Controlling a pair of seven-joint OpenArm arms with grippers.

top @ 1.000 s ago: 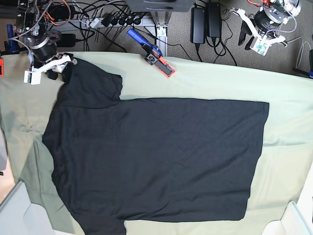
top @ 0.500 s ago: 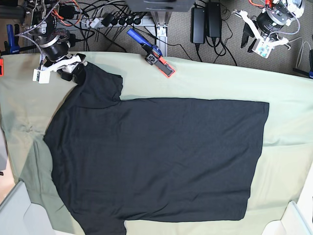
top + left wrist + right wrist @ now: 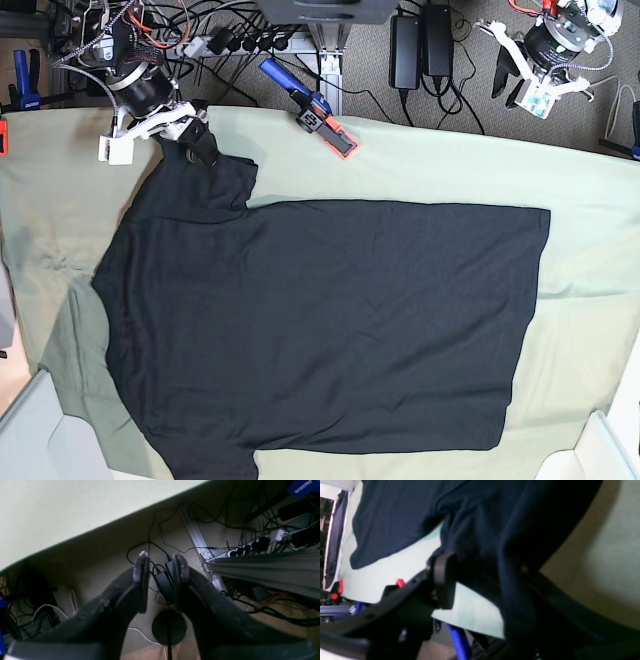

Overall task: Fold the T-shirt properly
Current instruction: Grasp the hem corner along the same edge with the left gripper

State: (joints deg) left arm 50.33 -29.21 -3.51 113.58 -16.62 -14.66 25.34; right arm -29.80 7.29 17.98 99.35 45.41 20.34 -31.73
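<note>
While spread flat across the middle of the base frame on the pale green table sheet [image 3: 420, 165]: black T-shirt [image 3: 320, 330]. At upper left, right gripper [image 3: 195, 140] still open around the sleeve edge. At upper right, off the table, left gripper [image 3: 520, 75], fingers [image 3: 141, 580] slightly apart, holding nothing.

The T-shirt [image 3: 320, 330] is plain black and lies spread flat across the pale green sheet, its hem a straight edge toward my left side and its neck end toward my right. One short sleeve reaches the far edge of the table, where the cloth is bunched and lifted between the fingers of my right gripper [image 3: 195, 140]; up close, the dark fabric [image 3: 480, 530] drapes in soft folds there, and the other sleeve runs off the near edge
</note>
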